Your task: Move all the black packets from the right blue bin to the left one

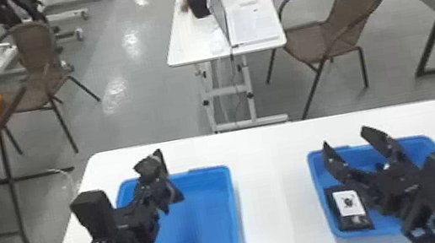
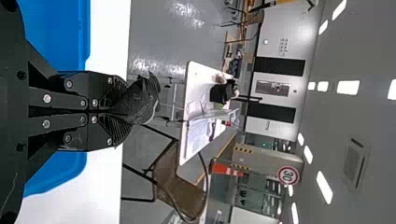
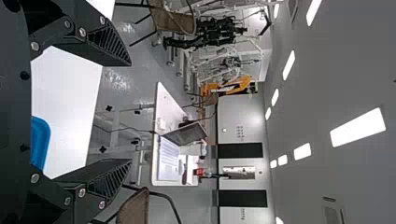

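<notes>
The left gripper (image 1: pixel 156 180), nearest, has its fingers shut on nothing above the left blue bin. The right gripper (image 1: pixel 346 140), fingers spread, hangs over the right blue bin (image 1: pixel 316 174), where a labelled packet (image 1: pixel 356 222) lies.

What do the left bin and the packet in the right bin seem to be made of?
The left bin looks like smooth moulded plastic: even blue colour, rounded corners. The packet looks like dull plastic film or coated card, flat and black around its white label; which one, I cannot tell.
</notes>
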Tool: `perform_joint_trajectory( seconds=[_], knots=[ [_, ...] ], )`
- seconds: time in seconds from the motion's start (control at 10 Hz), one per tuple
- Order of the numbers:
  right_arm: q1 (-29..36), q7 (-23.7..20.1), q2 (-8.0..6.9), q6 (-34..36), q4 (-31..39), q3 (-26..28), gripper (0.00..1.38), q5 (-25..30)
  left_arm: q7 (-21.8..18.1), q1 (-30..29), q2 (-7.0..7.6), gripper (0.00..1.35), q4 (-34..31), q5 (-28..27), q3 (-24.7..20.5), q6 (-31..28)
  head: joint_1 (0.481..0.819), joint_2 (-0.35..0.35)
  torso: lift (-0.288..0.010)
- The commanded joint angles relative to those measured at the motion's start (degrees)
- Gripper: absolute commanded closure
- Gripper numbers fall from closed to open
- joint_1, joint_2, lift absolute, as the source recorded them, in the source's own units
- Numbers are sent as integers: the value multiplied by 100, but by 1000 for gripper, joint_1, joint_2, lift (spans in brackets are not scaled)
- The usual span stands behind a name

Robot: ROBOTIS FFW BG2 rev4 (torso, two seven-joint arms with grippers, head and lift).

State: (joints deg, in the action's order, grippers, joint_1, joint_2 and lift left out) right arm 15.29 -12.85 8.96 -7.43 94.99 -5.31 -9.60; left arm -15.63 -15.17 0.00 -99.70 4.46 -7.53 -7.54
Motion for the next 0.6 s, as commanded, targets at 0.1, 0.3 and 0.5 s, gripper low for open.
perform_joint_trajectory(
  seconds=[0.1,0.3,0.5],
  knots=[
    [27,11,0,233,46,30,321,20,-2,-21,-15,1217,267,-718,147,403,695,77,0],
    [27,11,0,233,55,30,326,20,-81,-30,-15,943,539,-191,129,710,695,66,0],
    [53,20,0,277,152,83,326,240,-318,-21,-15,25,715,47,59,1308,695,61,0]
  ],
)
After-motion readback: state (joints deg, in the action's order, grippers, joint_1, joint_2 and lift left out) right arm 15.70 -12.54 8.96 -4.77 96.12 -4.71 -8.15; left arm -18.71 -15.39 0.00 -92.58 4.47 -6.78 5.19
